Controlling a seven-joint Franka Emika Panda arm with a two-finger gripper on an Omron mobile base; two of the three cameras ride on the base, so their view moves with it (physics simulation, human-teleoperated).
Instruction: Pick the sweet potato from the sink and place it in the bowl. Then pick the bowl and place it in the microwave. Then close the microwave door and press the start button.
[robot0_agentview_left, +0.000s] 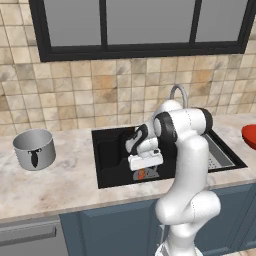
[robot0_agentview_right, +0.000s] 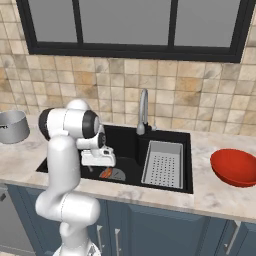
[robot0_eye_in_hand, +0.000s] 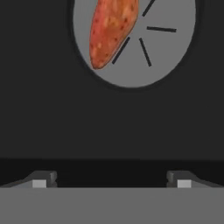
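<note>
Sweet potato (robot0_eye_in_hand: 111, 30) lies on drain (robot0_eye_in_hand: 162, 48) inside sink (robot0_agentview_left: 110, 150). Hand (robot0_eye_in_hand: 111, 181) wide open, hovering above drain, holding nothing. Risk: potato sits off hand's centreline; descent without realigning could nudge or roll it, missing grip.

You will find no readable text, labels, brand marks, numbers or signs anywhere in these views.
</note>
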